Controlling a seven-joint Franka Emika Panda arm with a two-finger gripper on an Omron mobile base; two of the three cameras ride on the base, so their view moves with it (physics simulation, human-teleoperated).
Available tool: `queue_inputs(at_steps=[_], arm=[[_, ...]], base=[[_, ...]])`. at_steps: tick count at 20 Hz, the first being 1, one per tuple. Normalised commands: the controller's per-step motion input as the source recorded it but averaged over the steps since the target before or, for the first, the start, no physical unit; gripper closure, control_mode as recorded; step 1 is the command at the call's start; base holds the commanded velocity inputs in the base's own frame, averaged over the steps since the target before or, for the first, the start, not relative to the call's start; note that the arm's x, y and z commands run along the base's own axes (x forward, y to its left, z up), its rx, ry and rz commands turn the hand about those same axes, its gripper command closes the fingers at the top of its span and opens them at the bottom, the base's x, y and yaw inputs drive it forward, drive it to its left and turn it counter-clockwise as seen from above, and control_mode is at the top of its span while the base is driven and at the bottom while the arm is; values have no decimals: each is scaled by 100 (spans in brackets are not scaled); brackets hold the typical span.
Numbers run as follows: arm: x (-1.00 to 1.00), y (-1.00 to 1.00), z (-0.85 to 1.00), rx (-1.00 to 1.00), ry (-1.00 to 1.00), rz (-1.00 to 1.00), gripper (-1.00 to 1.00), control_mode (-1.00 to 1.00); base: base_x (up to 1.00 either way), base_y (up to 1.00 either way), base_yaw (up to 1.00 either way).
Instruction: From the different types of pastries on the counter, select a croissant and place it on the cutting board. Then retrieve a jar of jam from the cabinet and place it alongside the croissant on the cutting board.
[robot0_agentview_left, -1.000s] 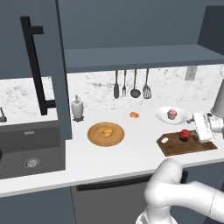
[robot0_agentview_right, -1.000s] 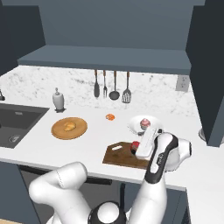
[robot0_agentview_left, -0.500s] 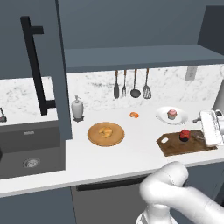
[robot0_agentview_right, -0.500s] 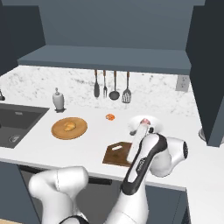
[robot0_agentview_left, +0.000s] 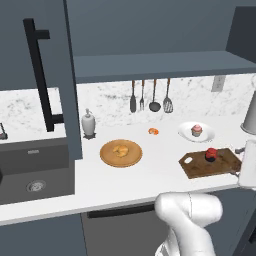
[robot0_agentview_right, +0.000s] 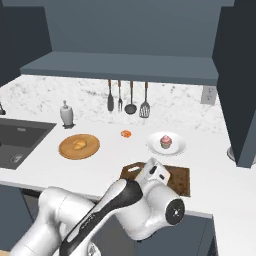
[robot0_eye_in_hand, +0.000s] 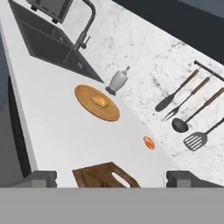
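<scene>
The golden croissant (robot0_agentview_left: 120, 150) (robot0_agentview_right: 78, 145) (robot0_eye_in_hand: 100, 101) lies on a round tan plate (robot0_agentview_left: 106, 156), left of the cutting board (robot0_agentview_left: 196, 167) (robot0_eye_in_hand: 94, 176). On the board stands the dark-red jar of jam (robot0_agentview_left: 211, 154). An orange glazed piece (robot0_agentview_left: 153, 131) (robot0_eye_in_hand: 149, 142) and a pink cupcake (robot0_agentview_left: 197, 130) (robot0_agentview_right: 165, 141) sit further back on the counter (robot0_agentview_left: 150, 175). My gripper (robot0_eye_in_hand: 112, 178) is open with nothing between its fingers, drawn back off the board's front right. In the right base view my arm covers most of the board (robot0_agentview_right: 181, 176) and hides the jar.
The open cabinet door with its black bar handle (robot0_agentview_left: 41, 75) hangs over the sink (robot0_agentview_left: 32, 172). A shelf (robot0_agentview_left: 160, 65) runs above hanging utensils (robot0_agentview_left: 150, 97). A soap dispenser (robot0_agentview_left: 88, 123) stands by the wall, and the cupcake's white plate (robot0_agentview_left: 186, 133) is behind the board.
My hand has pulled away from the jar, toward the front right and lower. The jar stays on the board. In the right base view my arm now covers more of the board.
</scene>
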Motion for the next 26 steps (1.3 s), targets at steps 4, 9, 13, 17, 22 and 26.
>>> queue_inputs(at_steps=[4,9,13,17,22,26], arm=[[-97,100,47,-21,2,-12,-100,-100],[-68,100,61,-16,39,10,-100,-100],[-34,99,6,-16,46,19,-100,-100],[0,19,-3,0,0,4,-100,-100],[2,54,-1,0,2,32,-100,-100],[8,59,0,0,1,30,-100,-100]], base=[[0,0,0],[0,0,0],[0,0,0],[0,0,0],[0,0,0],[0,0,0]])
